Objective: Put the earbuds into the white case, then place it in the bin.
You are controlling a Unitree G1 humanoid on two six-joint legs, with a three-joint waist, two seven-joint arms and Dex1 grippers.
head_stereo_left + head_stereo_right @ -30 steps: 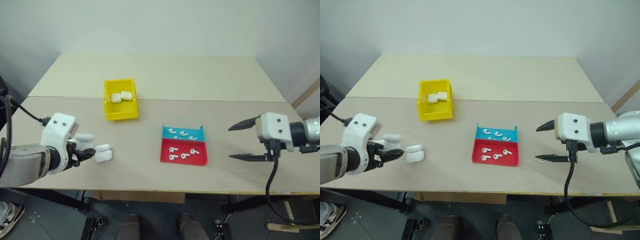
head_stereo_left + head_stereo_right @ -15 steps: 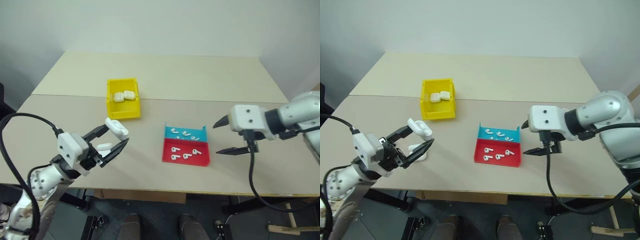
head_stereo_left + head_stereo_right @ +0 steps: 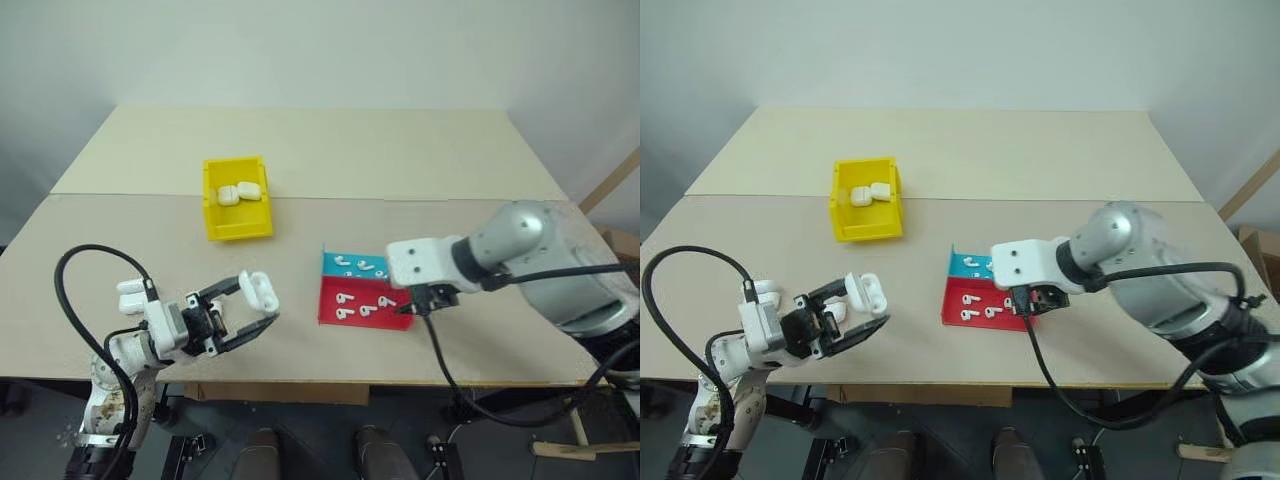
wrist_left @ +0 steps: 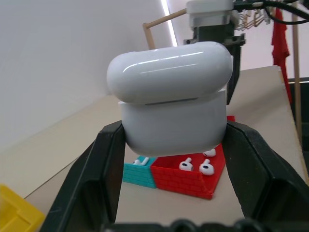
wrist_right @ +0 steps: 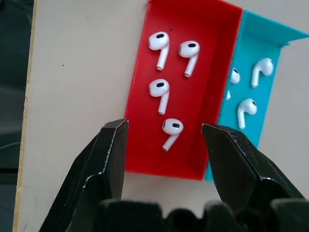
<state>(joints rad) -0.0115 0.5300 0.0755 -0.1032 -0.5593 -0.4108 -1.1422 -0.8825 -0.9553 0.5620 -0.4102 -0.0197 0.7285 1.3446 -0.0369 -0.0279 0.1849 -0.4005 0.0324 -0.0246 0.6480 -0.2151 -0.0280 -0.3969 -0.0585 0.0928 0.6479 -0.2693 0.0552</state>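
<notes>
A table is carrying everything. The bin is sitting left of centre, towards the far side, with two cases lying side by side in it. The tray is lying to the right of the bin and nearer the front edge, its two compartments one behind the other, and earbuds are lying in both. The right gripper is hanging just above the tray's front compartment. The left gripper is sitting left of the tray, above the table's front part, with the white case between its fingers. Two more cases are lying to the left of it, on the table's front left part.
</notes>
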